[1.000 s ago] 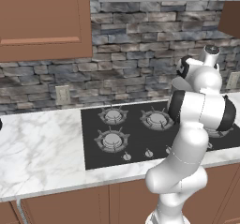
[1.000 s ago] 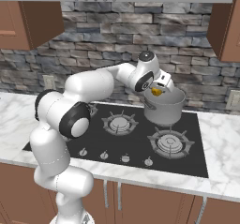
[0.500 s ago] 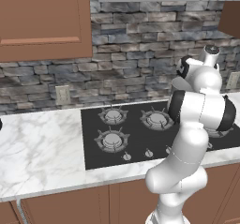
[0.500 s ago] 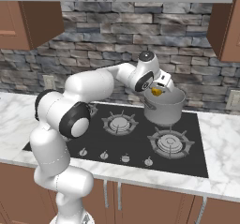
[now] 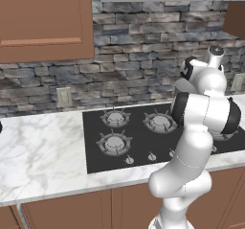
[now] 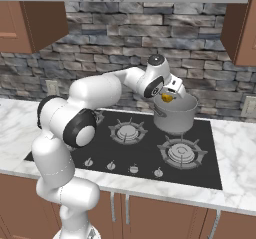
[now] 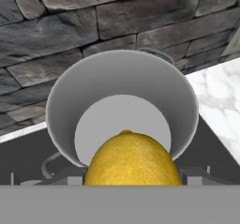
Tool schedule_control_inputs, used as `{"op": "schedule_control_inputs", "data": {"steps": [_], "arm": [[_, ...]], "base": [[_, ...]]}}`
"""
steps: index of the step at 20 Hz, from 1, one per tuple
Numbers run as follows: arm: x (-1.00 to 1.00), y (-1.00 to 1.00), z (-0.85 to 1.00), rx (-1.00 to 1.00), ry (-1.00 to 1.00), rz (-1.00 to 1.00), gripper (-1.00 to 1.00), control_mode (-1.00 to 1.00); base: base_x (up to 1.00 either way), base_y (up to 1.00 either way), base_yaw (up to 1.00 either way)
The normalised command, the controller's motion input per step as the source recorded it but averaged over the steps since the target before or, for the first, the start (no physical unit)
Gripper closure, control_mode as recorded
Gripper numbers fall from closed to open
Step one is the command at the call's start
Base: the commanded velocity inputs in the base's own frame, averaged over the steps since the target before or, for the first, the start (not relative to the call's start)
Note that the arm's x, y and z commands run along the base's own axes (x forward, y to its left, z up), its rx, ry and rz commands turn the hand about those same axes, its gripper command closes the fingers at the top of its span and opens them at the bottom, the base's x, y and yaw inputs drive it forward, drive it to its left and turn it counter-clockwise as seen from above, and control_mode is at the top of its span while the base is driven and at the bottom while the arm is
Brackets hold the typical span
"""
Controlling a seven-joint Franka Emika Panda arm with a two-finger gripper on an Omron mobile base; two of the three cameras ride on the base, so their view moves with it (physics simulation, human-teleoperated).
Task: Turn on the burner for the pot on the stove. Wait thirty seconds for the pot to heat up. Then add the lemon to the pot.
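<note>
lemon (image 7: 132, 158), likely firm, light and apt to roll, sits pinched across its middle between the fingers above the pot (image 6: 176, 114).

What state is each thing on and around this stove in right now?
Pot: upright on the back right burner, nothing inside.
Lemon: held above the pot's open mouth, not yet dropped in.
End effector: closed on the lemon, over the pot.
Stove: no flame visible at any burner.
Knobs: in a row along the front edge, positions too small to tell.
</note>
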Motion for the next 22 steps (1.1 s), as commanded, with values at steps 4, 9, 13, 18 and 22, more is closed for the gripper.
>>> {"op": "schedule_control_inputs", "data": {"steps": [4,9,13,18,22], "arm": [[0.00,0.00,0.00,0.00,0.02,0.00,1.00,-1.00],[0.00,0.00,-0.10,0.00,0.09,0.00,1.00,-1.00],[0.00,0.00,-0.18,0.02,0.10,0.00,1.00,-1.00],[0.00,0.00,-0.26,0.05,0.11,0.00,1.00,-1.00],[0.00,0.00,-0.26,0.06,0.05,0.00,1.00,-1.00]], "base": [[0.00,0.00,0.00],[0.00,0.00,0.00],[0.00,0.00,0.00],[0.00,0.00,0.00],[0.00,0.00,0.00]]}}
